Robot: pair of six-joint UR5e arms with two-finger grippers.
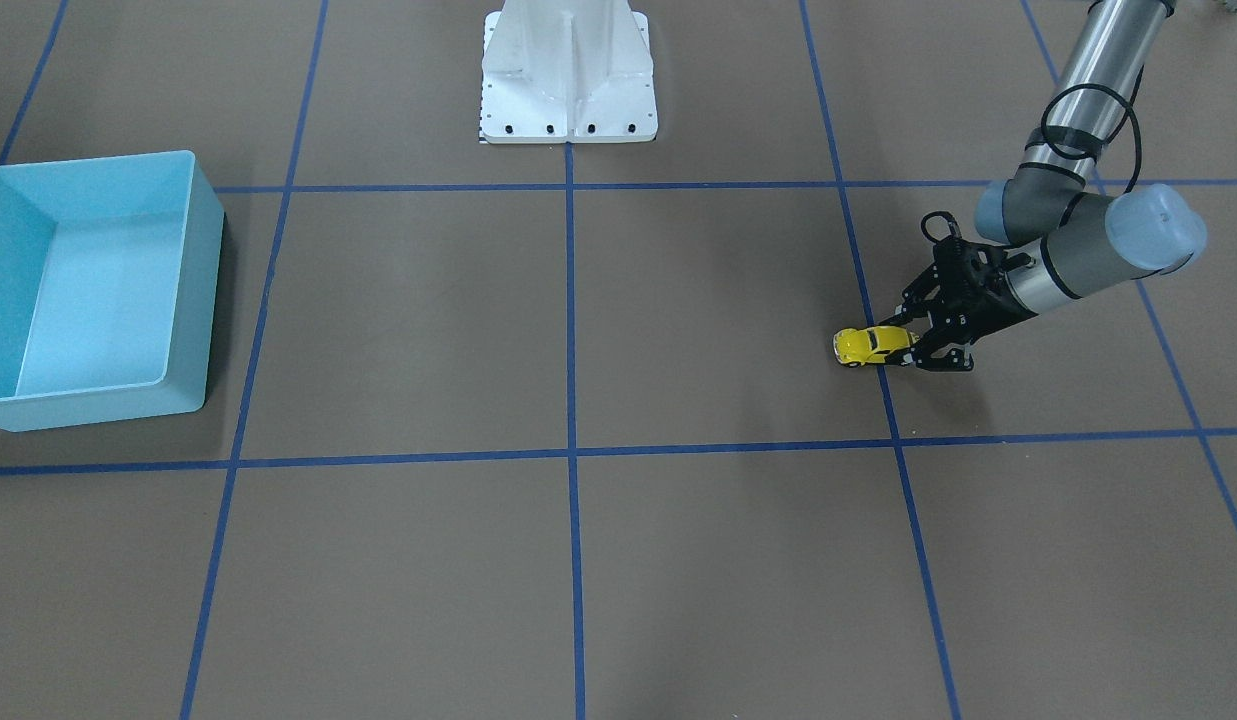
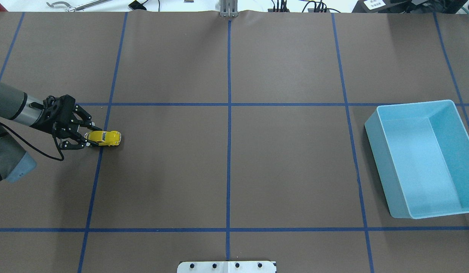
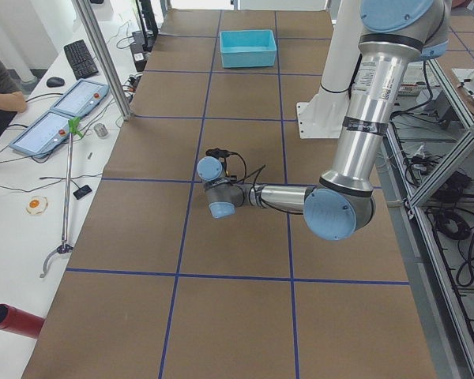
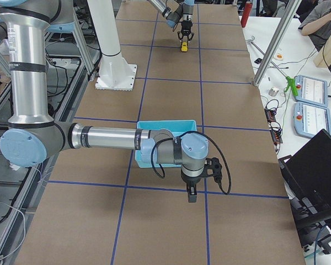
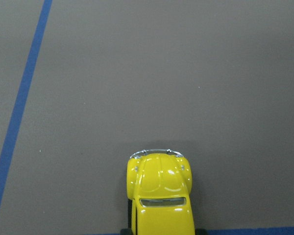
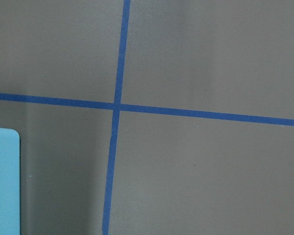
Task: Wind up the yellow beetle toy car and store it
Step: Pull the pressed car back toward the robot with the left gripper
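The yellow beetle toy car (image 1: pixel 871 345) stands on its wheels on the brown table, on the robot's left side. It also shows in the overhead view (image 2: pixel 105 138) and in the left wrist view (image 5: pixel 160 196), nose pointing away from the wrist. My left gripper (image 2: pixel 90 137) is low and points mostly down behind the car, its fingertips closed on the car's rear sides. The light-blue bin (image 2: pixel 380 167) stands empty on the far right side. My right gripper (image 4: pixel 191 194) hangs pointing down just beside the bin; I cannot tell whether it is open or shut.
Blue tape lines divide the table into squares. The white robot base (image 1: pixel 568 100) sits at the robot's edge of the table. A corner of the bin (image 6: pixel 2 181) shows in the right wrist view. Operators' desks with control pads lie beyond the far edge.
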